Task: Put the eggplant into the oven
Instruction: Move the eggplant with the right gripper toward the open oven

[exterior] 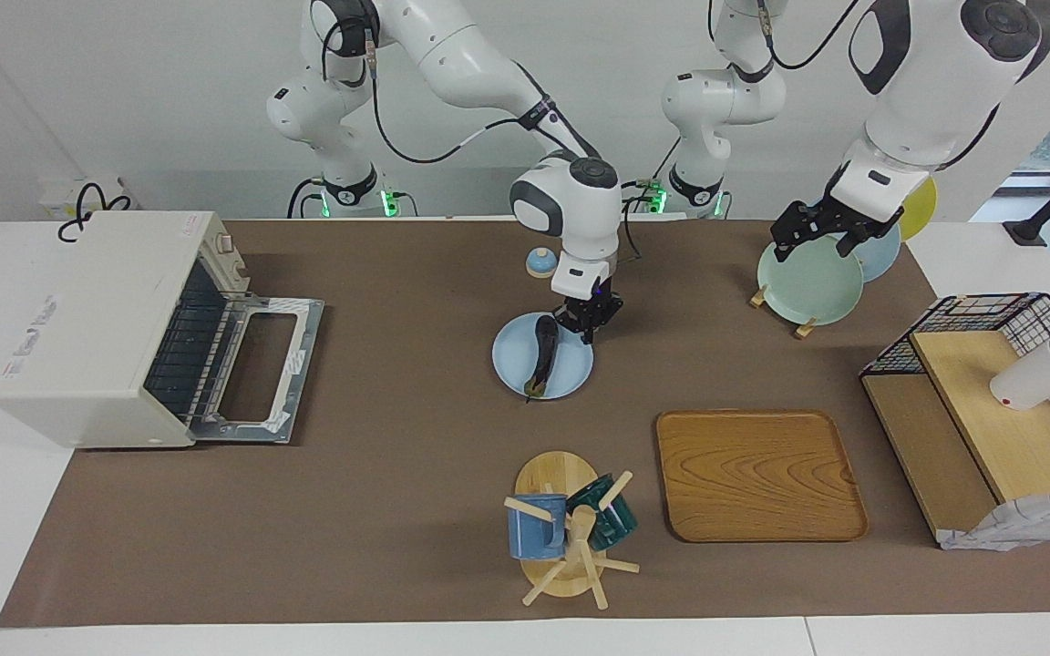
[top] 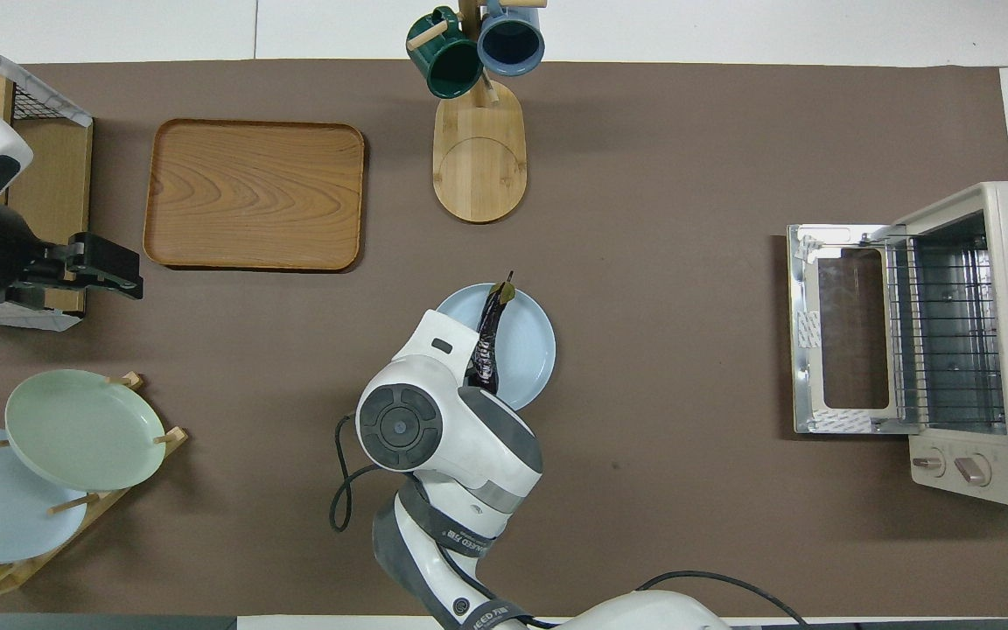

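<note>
Clamping blue plate's rim beside eggplant, right claw [exterior: 582, 326]; left claw [exterior: 821, 239] apart clear of green plate [exterior: 808, 290]; oven [exterior: 87, 328] label unreadable.

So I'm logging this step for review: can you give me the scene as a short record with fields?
eggplant: on the light blue plate, mid-table
oven: door open, at the right arm's end
right claw: shut on the plate's rim beside the eggplant
left claw: open, clear of the plate rack, waiting
stage: eggplant not yet grasped or carried
</note>
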You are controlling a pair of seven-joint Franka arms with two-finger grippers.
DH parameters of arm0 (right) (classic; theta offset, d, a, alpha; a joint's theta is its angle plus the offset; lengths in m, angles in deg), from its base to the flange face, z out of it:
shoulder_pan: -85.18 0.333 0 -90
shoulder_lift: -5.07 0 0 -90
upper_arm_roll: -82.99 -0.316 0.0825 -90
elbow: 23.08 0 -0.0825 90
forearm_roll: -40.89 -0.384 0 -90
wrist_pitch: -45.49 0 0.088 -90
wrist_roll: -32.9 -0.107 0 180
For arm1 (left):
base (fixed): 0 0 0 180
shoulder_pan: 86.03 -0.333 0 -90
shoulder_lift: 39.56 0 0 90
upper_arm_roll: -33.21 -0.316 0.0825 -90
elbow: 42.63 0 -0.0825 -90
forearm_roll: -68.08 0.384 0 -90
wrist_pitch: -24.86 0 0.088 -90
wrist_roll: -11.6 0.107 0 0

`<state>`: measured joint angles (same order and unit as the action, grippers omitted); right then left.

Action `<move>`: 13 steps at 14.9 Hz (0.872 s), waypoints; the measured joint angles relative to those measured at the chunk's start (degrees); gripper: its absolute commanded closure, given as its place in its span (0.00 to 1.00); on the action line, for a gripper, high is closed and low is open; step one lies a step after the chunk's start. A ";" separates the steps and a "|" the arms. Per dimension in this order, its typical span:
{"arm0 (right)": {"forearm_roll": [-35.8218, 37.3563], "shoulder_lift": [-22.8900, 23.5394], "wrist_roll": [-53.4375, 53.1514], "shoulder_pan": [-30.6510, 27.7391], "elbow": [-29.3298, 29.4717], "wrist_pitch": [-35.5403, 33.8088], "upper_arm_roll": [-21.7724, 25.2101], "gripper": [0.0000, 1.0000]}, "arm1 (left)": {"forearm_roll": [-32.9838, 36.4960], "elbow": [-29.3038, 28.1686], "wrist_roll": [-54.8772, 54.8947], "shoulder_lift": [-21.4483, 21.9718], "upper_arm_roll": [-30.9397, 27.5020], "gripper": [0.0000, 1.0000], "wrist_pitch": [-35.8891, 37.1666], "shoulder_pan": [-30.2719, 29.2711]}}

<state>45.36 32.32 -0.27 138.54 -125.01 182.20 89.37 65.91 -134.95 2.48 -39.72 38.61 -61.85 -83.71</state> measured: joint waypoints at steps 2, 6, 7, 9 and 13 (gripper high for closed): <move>2.17 -0.41 0.01 0.32 0.01 -2.14 0.02 1.00 | -0.22 0.02 -0.01 0.00 0.00 0.00 -0.01 -0.38; 7.59 -1.18 0.05 0.30 0.19 -7.83 0.09 1.00 | -0.26 0.02 -0.01 0.00 0.01 0.00 -0.02 -0.44; 8.90 -1.36 0.05 0.25 0.83 -9.65 0.14 1.00 | -0.26 0.02 -0.01 0.00 0.03 0.00 -0.03 -0.44; 9.94 -1.59 0.05 -0.15 3.32 -14.23 0.40 1.00 | -0.26 0.02 -0.01 0.00 0.05 0.00 -0.04 -0.44; 11.16 -4.55 0.92 -4.64 5.06 -18.76 1.09 1.00 | -0.27 0.04 -0.01 0.00 0.11 0.00 -0.04 -0.44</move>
<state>56.52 27.77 0.65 133.90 -119.95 163.44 90.46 65.65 -134.91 2.47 -39.72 38.72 -61.89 -84.16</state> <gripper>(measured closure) 0.974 0.000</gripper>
